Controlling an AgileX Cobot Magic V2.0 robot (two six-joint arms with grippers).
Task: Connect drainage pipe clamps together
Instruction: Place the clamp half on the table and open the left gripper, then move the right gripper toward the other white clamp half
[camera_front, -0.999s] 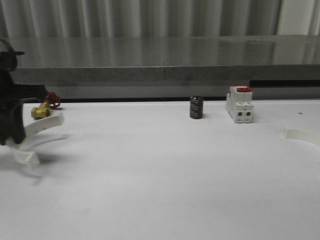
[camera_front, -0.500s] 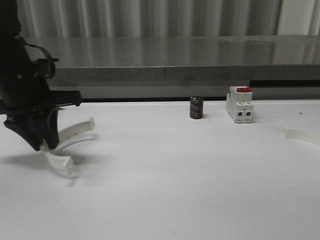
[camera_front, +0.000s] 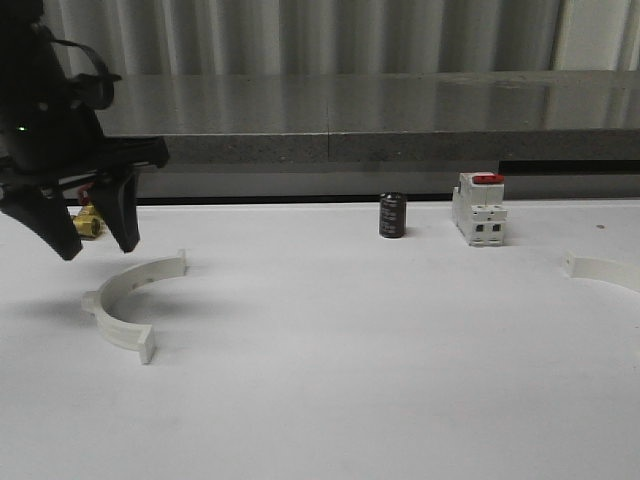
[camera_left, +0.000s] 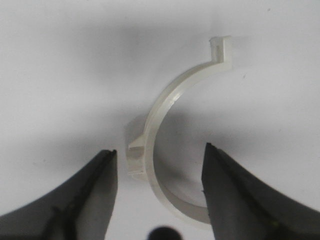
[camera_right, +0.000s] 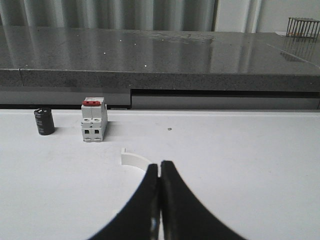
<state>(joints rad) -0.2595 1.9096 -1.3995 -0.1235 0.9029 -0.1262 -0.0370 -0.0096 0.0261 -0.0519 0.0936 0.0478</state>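
One white half-ring drainage pipe clamp (camera_front: 122, 301) lies flat on the table at the left, its open side facing right. My left gripper (camera_front: 96, 240) hovers just above and behind it, open, with nothing between the fingers. From the left wrist view the same clamp (camera_left: 167, 100) lies below the open left gripper (camera_left: 160, 151), apart from both fingers. The second clamp (camera_front: 604, 269) lies at the far right edge of the table. My right gripper (camera_right: 160, 165) is shut and empty, its tips in front of that clamp (camera_right: 135, 159).
A white breaker block with a red switch (camera_front: 478, 208) and a small black cylinder (camera_front: 392, 215) stand at the back middle of the table. A brass fitting (camera_front: 86, 224) sits behind the left gripper. A grey ledge runs along the back.
The left gripper carried the clamp rightward, set it on the table, let go, opened and rose above it. The right side has not changed.
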